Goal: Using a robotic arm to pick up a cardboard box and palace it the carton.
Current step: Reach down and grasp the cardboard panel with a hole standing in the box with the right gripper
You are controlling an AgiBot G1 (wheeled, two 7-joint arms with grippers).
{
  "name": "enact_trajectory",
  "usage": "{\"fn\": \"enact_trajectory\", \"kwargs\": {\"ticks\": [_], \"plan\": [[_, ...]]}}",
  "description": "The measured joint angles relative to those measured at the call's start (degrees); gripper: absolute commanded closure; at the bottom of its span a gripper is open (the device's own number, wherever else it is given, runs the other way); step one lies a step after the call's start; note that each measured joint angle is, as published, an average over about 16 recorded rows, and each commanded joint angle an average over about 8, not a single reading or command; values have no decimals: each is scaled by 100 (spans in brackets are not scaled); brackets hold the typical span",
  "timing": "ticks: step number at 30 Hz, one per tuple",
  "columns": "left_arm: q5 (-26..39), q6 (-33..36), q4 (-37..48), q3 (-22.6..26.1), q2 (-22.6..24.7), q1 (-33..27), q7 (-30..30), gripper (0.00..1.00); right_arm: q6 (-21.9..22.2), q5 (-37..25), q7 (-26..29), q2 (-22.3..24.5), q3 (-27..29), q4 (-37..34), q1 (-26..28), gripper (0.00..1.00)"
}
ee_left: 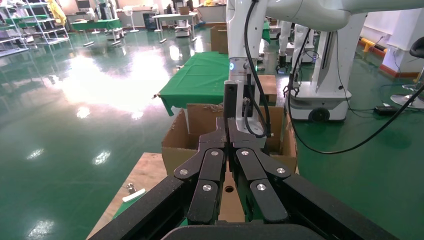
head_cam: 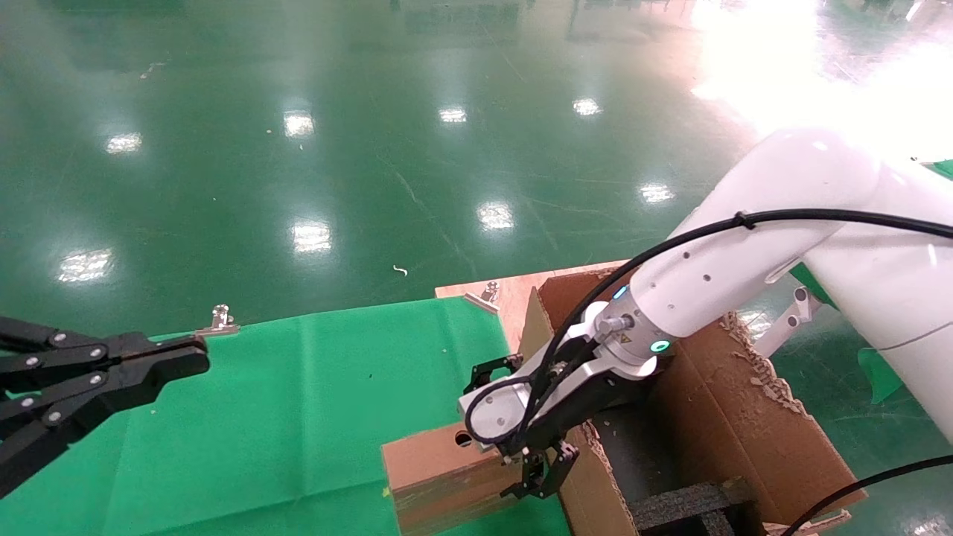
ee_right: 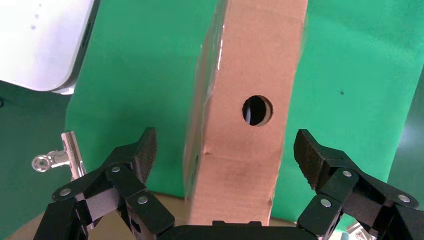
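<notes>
Right gripper (head_cam: 537, 455), head view: it is carried by the robotic arm (head_cam: 744, 253) and is set low over the near end of the cardboard box (head_cam: 439, 484), right beside the carton (head_cam: 744, 417); whether the box is touched cannot be judged from here.
Box position, head view: it is laid on the green cloth (head_cam: 298, 417), its right end just beside the carton's near wall, still outside the carton.
Left gripper (head_cam: 160, 368), head view: it is parked well apart at the left, above the cloth.
Left gripper (ee_left: 231, 150), left wrist view: the fingertips are seen pressed together, with nothing between them; the carton (ee_left: 175, 142) and the white arm are seen beyond.
Right gripper (ee_right: 226, 152), right wrist view: the jaws are spread wide on both sides of the box (ee_right: 245, 100), with a clear gap at each pad, so nothing is held.
Risk, right wrist view: an uneven closing is judged possible, since the box sits nearer one finger; the box could be pushed or twisted, or caught on the carton's ragged flap.
Box appearance, right wrist view: a narrow brown oblong is shown, closed, with one round hole (ee_right: 257, 110) and a glossy taped side.
</notes>
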Motion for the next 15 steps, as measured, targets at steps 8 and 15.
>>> {"fn": "enact_trajectory", "kwargs": {"ticks": [8,15], "plan": [[0,-1,1,0,0,1,0,0,26,-20,-34,-49,-96,-20,44,100],[-1,-1,2,0,0,1,0,0,28,-14,-35,-47,-92,-20,44,100]]}}
